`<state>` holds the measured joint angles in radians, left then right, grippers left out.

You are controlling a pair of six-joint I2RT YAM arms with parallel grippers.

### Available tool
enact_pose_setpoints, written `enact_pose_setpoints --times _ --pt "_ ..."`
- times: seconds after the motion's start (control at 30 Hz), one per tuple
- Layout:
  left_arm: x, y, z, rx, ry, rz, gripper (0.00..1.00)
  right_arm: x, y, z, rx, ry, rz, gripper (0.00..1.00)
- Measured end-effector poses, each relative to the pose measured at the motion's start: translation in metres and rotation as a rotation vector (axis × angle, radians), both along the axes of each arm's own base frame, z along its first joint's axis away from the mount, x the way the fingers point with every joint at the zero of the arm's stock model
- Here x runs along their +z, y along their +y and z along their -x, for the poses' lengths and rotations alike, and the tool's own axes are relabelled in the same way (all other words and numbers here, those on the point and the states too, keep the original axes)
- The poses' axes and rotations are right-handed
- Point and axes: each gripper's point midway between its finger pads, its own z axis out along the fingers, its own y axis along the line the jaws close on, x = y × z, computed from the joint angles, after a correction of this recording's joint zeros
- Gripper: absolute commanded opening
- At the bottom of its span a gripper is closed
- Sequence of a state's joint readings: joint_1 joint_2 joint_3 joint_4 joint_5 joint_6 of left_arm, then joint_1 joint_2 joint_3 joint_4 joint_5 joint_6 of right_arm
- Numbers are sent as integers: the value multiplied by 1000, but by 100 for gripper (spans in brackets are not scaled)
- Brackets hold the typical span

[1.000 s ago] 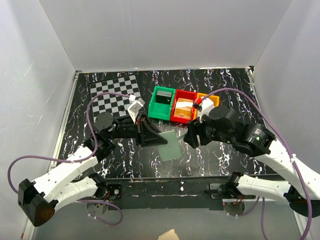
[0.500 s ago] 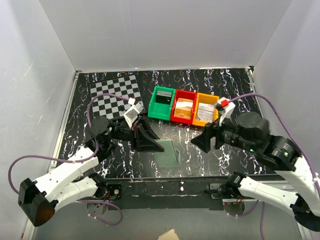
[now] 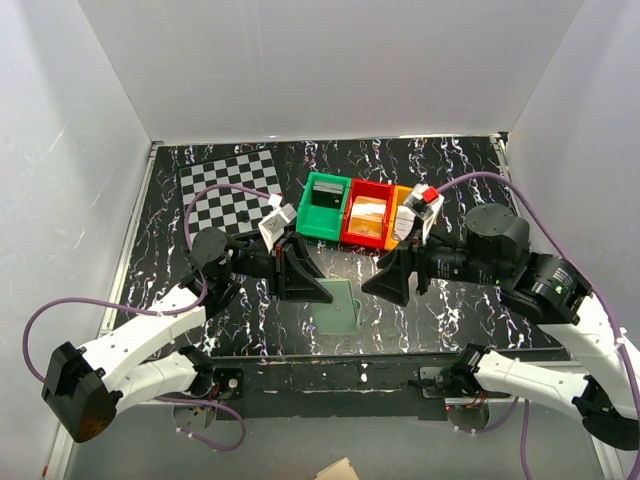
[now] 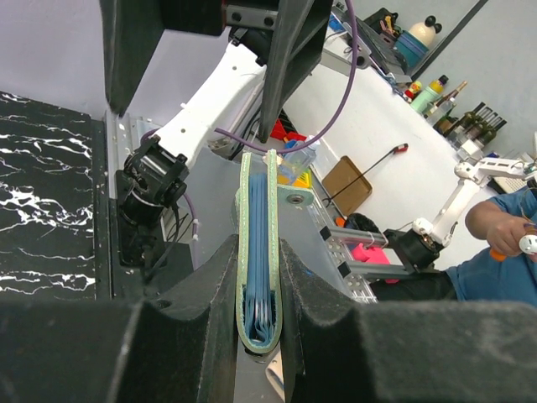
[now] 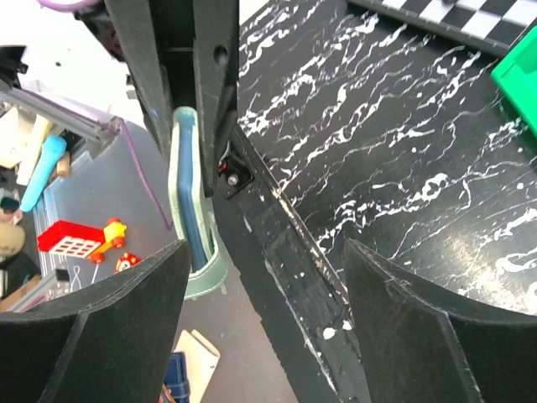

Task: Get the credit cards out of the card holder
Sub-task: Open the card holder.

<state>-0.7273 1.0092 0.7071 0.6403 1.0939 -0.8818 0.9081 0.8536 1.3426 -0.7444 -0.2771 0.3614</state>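
Now, count of card holder: one card holder (image 3: 340, 306), sage green outside and blue inside, gripped by my left fingers (image 3: 305, 280) over the near middle of the table (image 3: 450, 170), in front of the bins.
State of left fingers: clamped on the card holder's two outer faces.
State of right fingers: my right fingers (image 3: 387, 282) are spread wide and hold nothing; they sit just to the right of the card holder, apart from it.
Count of credit cards: I cannot tell (blue layers sit packed inside the fold, and I cannot tell card from pocket).
Count of bins: three in a touching row: green bin (image 3: 323, 205), red bin (image 3: 366, 216) and orange bin (image 3: 401, 198), the last half hidden behind my right wrist.
Count of checkerboard: one checkerboard (image 3: 228, 186), at the far left.
Top view alone: the whole row of bins, and the holder's flat green face.
Left wrist view alone: the holder edge-on (image 4: 258, 252), its rounded fold nearest the camera.
Right wrist view alone: the wide gap between my right fingers, with the holder (image 5: 188, 210) edge-on to the left.
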Motion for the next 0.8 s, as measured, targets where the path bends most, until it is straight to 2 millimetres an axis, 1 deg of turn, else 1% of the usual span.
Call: enact_pose_setpoints --times 0.13,0.53,0.8 --pt "1 0 0 -5 1 5 0 -15 4 2 24 35 29 81" --pt "0 -5 -5 -6 16 -4 0 -19 8 4 45 42 26 80" --pt "3 -6 -6 -9 19 -1 0 -33 11 2 45 68 55 79"
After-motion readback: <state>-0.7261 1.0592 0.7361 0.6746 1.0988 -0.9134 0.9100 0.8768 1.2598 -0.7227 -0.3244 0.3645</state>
